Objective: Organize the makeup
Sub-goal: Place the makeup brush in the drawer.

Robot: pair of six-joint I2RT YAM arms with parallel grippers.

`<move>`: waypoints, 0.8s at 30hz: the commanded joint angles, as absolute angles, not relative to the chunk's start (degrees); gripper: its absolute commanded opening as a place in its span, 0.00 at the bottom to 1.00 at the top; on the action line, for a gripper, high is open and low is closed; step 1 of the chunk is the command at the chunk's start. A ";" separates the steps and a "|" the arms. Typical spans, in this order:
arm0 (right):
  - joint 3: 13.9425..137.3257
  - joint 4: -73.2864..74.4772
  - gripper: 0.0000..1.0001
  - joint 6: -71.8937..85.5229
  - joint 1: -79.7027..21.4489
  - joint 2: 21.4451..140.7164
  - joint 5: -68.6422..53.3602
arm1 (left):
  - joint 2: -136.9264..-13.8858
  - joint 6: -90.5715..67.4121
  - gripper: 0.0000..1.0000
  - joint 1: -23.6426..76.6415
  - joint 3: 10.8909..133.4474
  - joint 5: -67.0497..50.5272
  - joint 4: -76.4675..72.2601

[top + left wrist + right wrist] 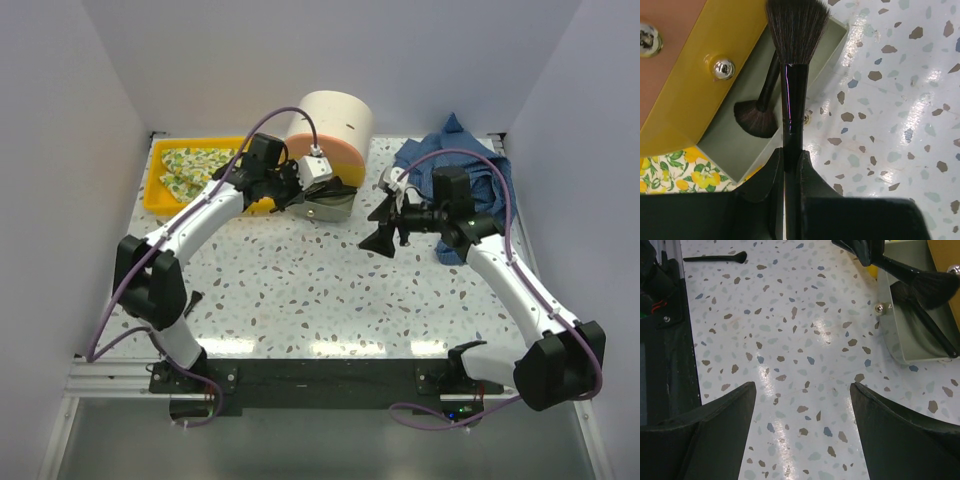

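Note:
My left gripper [790, 160] is shut on the handle of a dark brush [791, 100], whose bristle head points over the open grey-green drawer [730, 145]. Inside that drawer lies a fan-headed brush [757, 116]. From above, the left gripper [335, 188] hangs at the drawer [330, 210] of a round cream organizer [335, 120]. My right gripper [802, 390] is open above bare table, nothing between its fingers; in the top view the right gripper [381, 228] sits right of the drawer. Another thin brush [715, 258] lies on the table near the front edge.
A yellow tray [160, 195] holding a leaf-patterned cloth [195, 165] stands at the back left beside the organizer. A crumpled blue cloth [465, 165] lies at the back right behind the right arm. White walls close in both sides.

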State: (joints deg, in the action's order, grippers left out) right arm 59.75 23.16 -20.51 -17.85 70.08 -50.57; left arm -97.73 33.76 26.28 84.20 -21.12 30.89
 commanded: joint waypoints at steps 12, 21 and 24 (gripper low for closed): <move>60.91 22.41 0.80 -20.30 -16.44 69.34 -53.26 | -111.70 56.77 0.01 26.89 100.89 -16.96 36.03; 60.91 22.24 0.80 -20.04 -15.65 69.61 -53.79 | -115.75 57.83 0.15 26.89 103.97 -17.40 34.11; 60.82 21.97 0.80 -19.86 -15.56 69.87 -53.88 | -116.19 57.48 0.25 26.89 104.06 -17.05 33.05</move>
